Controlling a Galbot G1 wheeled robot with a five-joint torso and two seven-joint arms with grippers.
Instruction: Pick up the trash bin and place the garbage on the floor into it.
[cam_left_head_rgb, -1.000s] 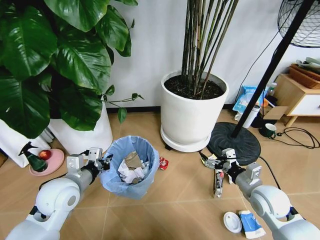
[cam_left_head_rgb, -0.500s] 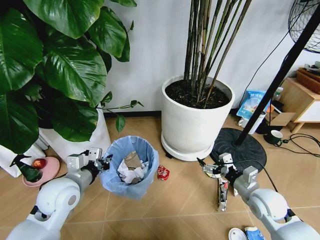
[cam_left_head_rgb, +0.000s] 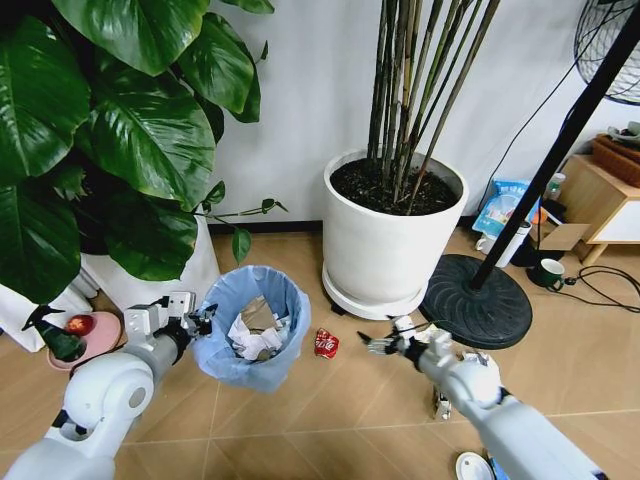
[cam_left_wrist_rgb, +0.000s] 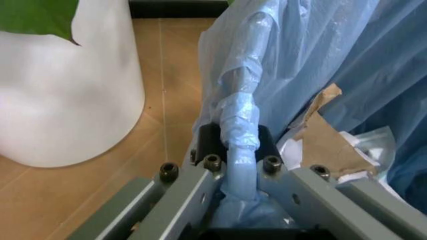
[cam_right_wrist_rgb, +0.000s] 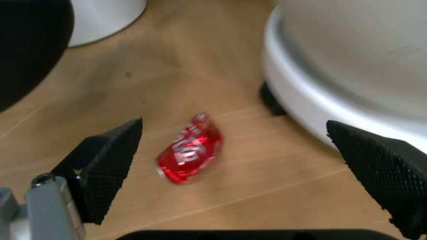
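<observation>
Meanwhile left end effector (cam_left_wrist_rgb: 239, 150) clamps blue-bagged trash bin (cam_left_head_rgb: 252, 325); right end effector (cam_right_wrist_rgb: 247, 165) gapes over crumpled red can (cam_right_wrist_rgb: 189, 149).

White plant pot (cam_left_head_rgb: 385, 245) — fan base (cam_left_head_rgb: 477, 291)

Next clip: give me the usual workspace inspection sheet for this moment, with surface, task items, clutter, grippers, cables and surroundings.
Surface: floor, tan herringbone planks.
Job's things: trash bin, blue-bag lined, paper inside; red can lying on the floor between bin and white pot.
Clutter: white lid at the near right edge; spray bottle on a pink dish.
Grippers: left gripper shut on the bin's bagged rim; right gripper open, can between its fingers, not touched.
Cables: black cord on the floor at far right.
Surroundings: large-leaf plant, fan stand base, mug, wooden cabinet.
</observation>
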